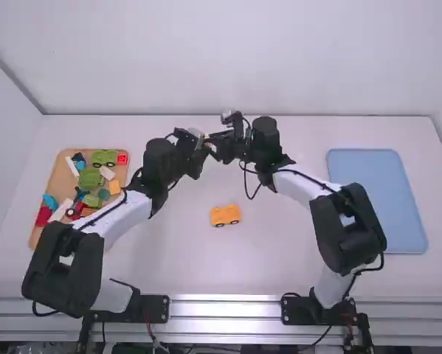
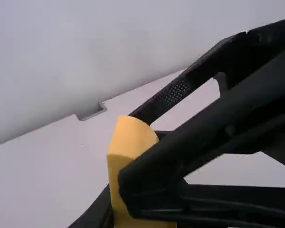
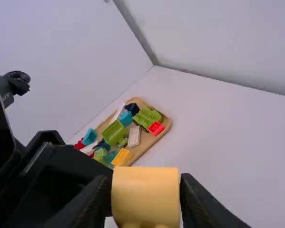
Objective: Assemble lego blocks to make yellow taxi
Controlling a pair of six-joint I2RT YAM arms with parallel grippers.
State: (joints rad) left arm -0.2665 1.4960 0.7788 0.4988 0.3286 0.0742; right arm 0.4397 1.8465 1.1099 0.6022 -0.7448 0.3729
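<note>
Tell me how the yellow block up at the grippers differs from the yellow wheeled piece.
The yellow block is held off the table, between the fingers of the right gripper; the wheeled piece rests on the table, with no gripper on it.
The wheeled piece has dark wheels along its lower edge; the yellow block shows none.
Both are a warm yellow to orange.

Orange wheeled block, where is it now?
In the high view, the orange wheeled block is on the white table, just right of centre, between the wooden tray and blue tray.
</note>
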